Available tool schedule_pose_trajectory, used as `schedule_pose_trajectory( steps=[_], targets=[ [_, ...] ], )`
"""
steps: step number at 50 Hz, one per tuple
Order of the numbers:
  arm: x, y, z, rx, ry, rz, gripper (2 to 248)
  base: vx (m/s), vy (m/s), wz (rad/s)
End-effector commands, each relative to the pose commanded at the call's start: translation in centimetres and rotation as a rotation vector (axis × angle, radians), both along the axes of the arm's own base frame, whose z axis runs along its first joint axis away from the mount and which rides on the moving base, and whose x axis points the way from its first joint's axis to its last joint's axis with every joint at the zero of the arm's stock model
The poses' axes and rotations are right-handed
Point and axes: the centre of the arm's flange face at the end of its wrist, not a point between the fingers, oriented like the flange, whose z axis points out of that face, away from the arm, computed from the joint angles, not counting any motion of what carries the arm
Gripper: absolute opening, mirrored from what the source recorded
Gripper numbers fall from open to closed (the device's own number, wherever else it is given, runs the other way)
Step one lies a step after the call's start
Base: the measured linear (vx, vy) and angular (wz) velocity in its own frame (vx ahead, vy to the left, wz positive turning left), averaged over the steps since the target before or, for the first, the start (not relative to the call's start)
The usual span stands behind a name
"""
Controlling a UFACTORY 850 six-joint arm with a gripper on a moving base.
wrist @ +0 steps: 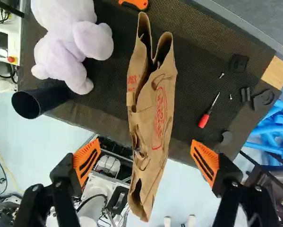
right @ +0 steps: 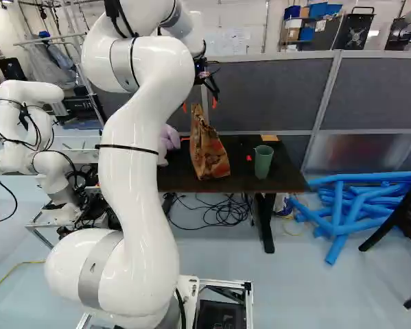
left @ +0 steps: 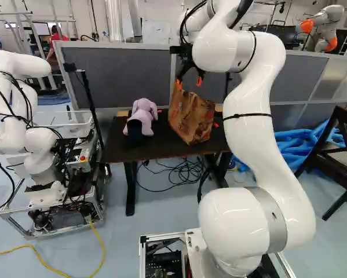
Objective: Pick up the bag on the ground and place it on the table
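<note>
"So, where's the bag (left: 190,119)?"
"On the table (left: 156,149), red print showing on its brown paper."
"And the gripper (left: 189,82)?"
"Over the bag's top, fingers spread wide apart, holding nothing."

Matt, creased paper is seen in the tall brown printed bag (wrist: 162,101), and soft, fuzzy cloth in the lilac plush toy (wrist: 68,33). The curved white robot arm (left: 254,133) is finished smooth and glossy. The dark table (wrist: 193,61) is surfaced with matt, rough-looking mesh. Smooth plastic is paired with metal in the slim red-handled screwdriver (wrist: 204,120).
</note>
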Motion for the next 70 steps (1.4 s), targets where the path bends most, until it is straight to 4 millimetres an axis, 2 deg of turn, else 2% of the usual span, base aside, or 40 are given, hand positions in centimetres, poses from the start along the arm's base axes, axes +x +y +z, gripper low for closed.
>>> schedule_pose_trajectory(
  steps=[24, 48, 57, 70],
  targets=[
    [-2.3, 0.1, 3.8, 0.002, 0.031, 0.001, 247, 0.0, 0.0, 0.0],
    [-6.7, 0.4, 7.6, -0.01, 0.035, 0.005, 247, 0.0, 0.0, 0.0],
    [-8.1, 0.4, 8.0, -0.01, 0.036, 0.004, 247, 0.0, 0.0, 0.0],
    [-8.4, 0.4, 8.0, -0.01, 0.038, 0.004, 247, 0.0, 0.0, 0.0]
  ],
)
